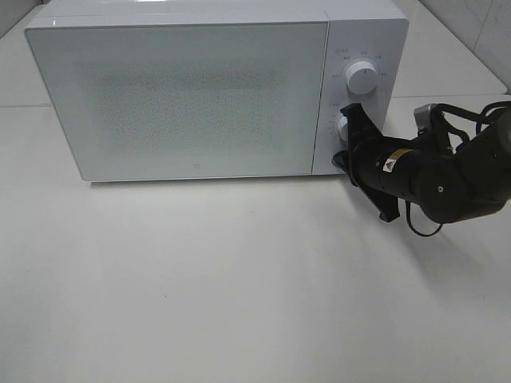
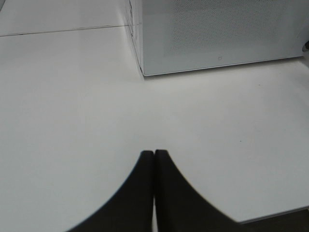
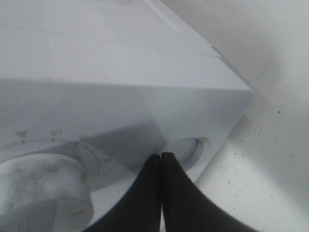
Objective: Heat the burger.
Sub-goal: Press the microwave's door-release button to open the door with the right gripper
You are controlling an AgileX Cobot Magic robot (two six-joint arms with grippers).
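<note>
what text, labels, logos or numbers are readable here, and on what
No words or numbers are legible.
Markings around the upper knob of the microwave: too small to read.
Small logo low on its front: too small to read.
Yellow sticker on the right arm: too blurred to read.

Microwave (image 1: 184,88) on table (image 1: 239,287); right gripper (image 3: 161,157) at its control panel (image 1: 385,112)

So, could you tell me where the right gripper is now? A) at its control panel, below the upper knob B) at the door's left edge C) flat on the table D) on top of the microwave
A: the right gripper, shut, sits at the control panel of the microwave, below the upper knob.
</note>
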